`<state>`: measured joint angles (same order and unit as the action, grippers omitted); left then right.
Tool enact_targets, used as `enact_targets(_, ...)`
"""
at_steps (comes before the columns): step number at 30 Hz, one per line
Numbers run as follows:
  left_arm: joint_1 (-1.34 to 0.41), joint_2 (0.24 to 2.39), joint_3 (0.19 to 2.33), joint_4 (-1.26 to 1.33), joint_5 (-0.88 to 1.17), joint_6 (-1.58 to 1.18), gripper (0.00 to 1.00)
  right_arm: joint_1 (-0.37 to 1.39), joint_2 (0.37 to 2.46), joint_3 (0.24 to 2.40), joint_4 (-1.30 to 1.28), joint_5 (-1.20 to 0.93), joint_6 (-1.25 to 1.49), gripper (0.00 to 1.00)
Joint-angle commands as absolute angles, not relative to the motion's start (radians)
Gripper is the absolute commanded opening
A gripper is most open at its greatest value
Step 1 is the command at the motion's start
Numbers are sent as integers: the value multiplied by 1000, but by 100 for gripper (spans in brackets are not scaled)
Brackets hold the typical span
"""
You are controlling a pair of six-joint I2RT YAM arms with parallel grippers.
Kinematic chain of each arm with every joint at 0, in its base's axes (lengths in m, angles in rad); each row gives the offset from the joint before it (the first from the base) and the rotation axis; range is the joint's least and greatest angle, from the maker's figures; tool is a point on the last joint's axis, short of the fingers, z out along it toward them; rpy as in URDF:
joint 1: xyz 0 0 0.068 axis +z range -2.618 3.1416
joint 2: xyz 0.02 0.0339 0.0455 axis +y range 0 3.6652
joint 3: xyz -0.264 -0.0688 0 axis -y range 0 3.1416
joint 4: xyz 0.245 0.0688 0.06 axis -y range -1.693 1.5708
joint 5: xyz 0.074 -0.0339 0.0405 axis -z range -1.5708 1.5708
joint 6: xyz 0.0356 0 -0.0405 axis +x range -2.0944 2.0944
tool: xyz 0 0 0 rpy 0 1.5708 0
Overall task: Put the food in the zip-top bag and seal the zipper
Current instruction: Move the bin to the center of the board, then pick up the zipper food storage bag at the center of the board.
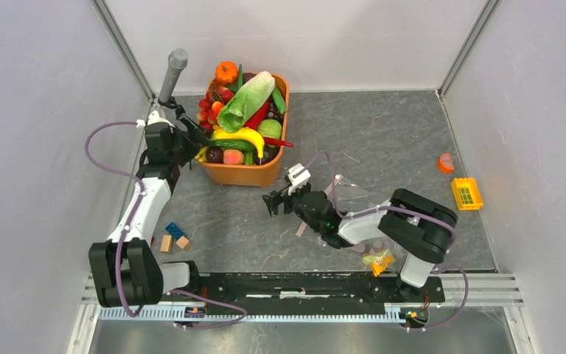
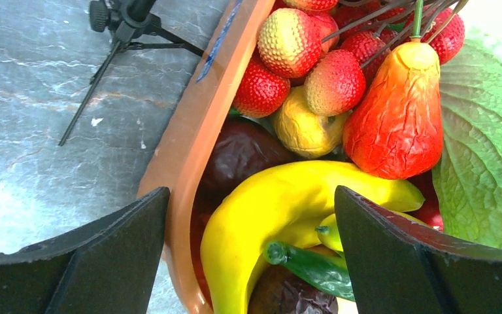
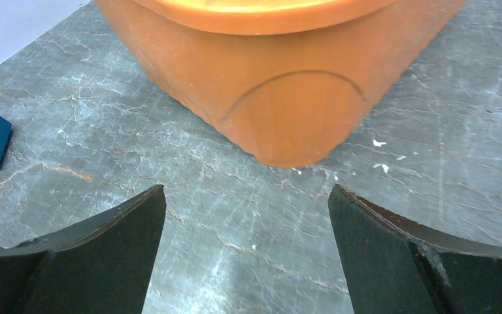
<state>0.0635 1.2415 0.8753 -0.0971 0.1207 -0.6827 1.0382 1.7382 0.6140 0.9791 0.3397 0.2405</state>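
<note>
A grey marbled table (image 1: 383, 133) fills the floor of a pale-walled booth. An orange tub (image 1: 245, 175) stands at the far left of it, heaped with toy food. A long green-and-white cabbage (image 1: 247, 103) lies across the top, with a yellow banana (image 2: 268, 209) nearer and a red chili (image 1: 278, 141) to the right.

The left gripper (image 2: 250, 196) hangs at the tub's left side with its fingers wide apart and nothing between them gripped. In the wrist view one finger sits over bare table outside the rim and the other over the heap, with the banana and a slim green vegetable (image 2: 307, 265) between.

The right gripper (image 3: 245, 196) is low over the table just near of the tub, fingers also spread and empty, facing the tub's wall.

The zip-top bag (image 1: 355, 195) lies flat on the table under the right arm, well apart from the tub. Part of its pink zipper (image 1: 300, 229) shows beside the forearm. No food is in it yet, so the task looks barely begun.

The main risk is the left fingers closing while they straddle the rim, which would pinch the tub wall with the banana or shove the tub. The heap is tightly packed, so lifting the banana may drag the green vegetable or strawberries (image 2: 301, 59) out with it. The bag's mouth looks unheld and the right arm lies over it, which may pin it.
</note>
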Motion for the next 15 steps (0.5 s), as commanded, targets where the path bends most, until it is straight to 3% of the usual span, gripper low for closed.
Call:
enact_targets(1, 57, 1172, 977, -187, 69, -610, 100, 1034, 1624, 544, 898, 334, 271, 98)
enact_targets(4, 57, 1126, 1000, -234, 26, -582, 100, 1034, 1524, 468, 887, 319, 266, 98)
enact_targets(10, 58, 966, 1031, -361, -50, -524, 100, 1032, 1279, 438, 487, 409, 291, 98)
enact_targets(15, 56, 796, 992, -401, 104, -498, 100, 993, 1147, 416, 216, 500, 392, 92)
